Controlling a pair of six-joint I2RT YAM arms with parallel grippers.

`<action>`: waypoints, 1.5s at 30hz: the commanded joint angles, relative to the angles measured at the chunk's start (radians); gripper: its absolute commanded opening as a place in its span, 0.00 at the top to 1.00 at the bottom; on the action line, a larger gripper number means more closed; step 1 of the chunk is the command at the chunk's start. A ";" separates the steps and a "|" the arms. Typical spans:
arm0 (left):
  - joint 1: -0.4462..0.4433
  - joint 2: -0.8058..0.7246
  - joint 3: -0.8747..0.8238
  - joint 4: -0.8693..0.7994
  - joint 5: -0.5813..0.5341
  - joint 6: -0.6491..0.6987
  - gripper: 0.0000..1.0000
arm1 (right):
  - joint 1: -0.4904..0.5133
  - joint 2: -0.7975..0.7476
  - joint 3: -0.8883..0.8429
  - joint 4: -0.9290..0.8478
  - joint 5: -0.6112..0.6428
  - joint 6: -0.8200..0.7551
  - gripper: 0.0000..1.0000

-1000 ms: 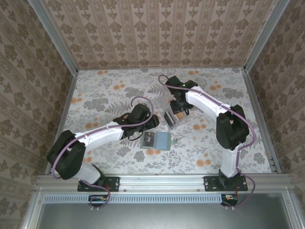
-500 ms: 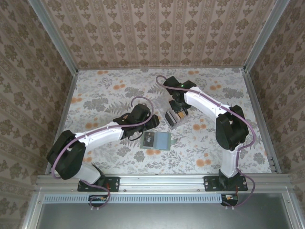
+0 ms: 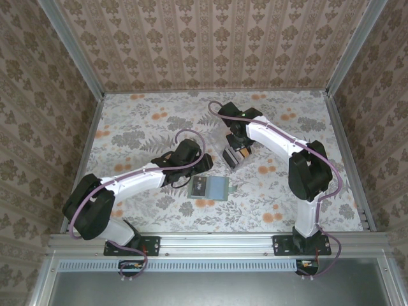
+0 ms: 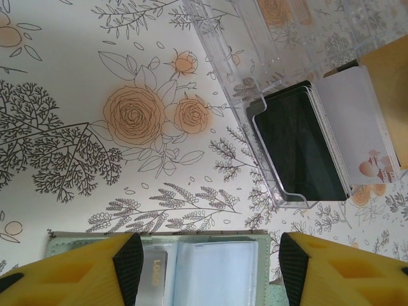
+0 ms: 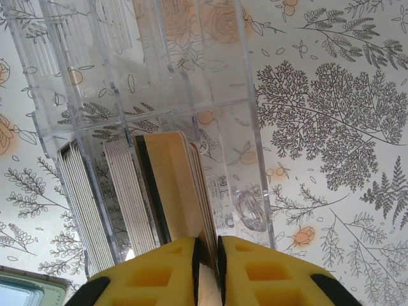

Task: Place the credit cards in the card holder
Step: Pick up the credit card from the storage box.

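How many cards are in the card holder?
1: a grey card in one sleeve of the card holder; the sleeve beside it looks empty. The left gripper covers part of it, so more may be hidden.

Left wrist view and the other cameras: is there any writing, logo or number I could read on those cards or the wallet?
"LO", then two blurred characters: on the grey card slotted in the card holder.
No legible words, just a small picture: the white card in the clear plastic box.
No print visible: the black card, and the orange card in the right gripper jaws.
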 commanded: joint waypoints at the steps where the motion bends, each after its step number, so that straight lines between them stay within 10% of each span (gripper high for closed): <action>1: 0.007 -0.008 -0.008 0.007 0.011 -0.001 0.39 | 0.002 -0.049 0.037 -0.052 0.010 0.003 0.83; 23: 0.015 -0.029 0.003 0.000 0.027 0.005 0.39 | -0.011 -0.213 -0.004 -0.053 -0.131 0.093 0.94; 45: 0.085 -0.068 -0.023 0.091 0.158 -0.044 0.38 | 0.029 -0.412 -0.211 0.085 -0.198 0.640 1.00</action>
